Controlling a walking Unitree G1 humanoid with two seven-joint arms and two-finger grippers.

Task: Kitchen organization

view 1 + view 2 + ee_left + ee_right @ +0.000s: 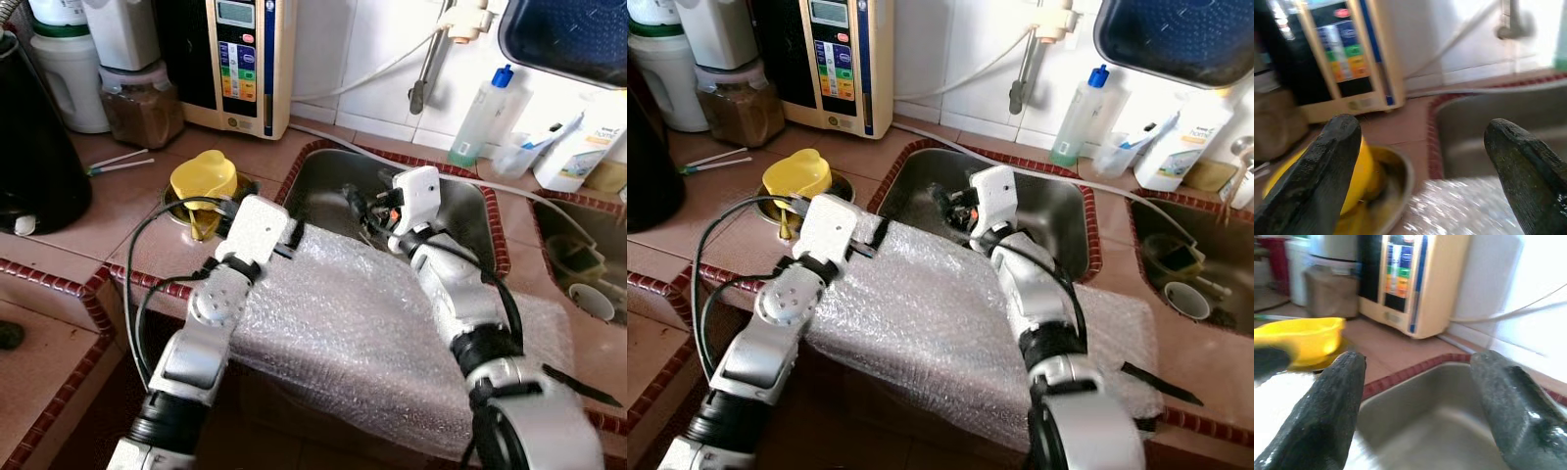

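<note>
Where bubble wrap (343,323) drapes the sink (460,211) edge, clear, crinkled; left hand (1420,166) spread, right hand (1420,396) spread

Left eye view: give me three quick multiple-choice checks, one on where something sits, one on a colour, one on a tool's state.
1. Where is the sheet of clear bubble wrap?
A. Draped over the front edge of the steel sink
B. Hung on the wall
C. Under the water purifier

2. What colour is the plastic cup in the round metal bowl?
A. Blue
B. Yellow
C. Red

3. How does the left tool stand?
A. Shut on the cup
B. Shut on the wrap
C. Open

Answers: 1 A, the wrap lies across the sink's near rim under both arms. 2 B, it shows yellow. 3 C, the left wrist view shows its fingers wide apart, holding nothing.
</note>
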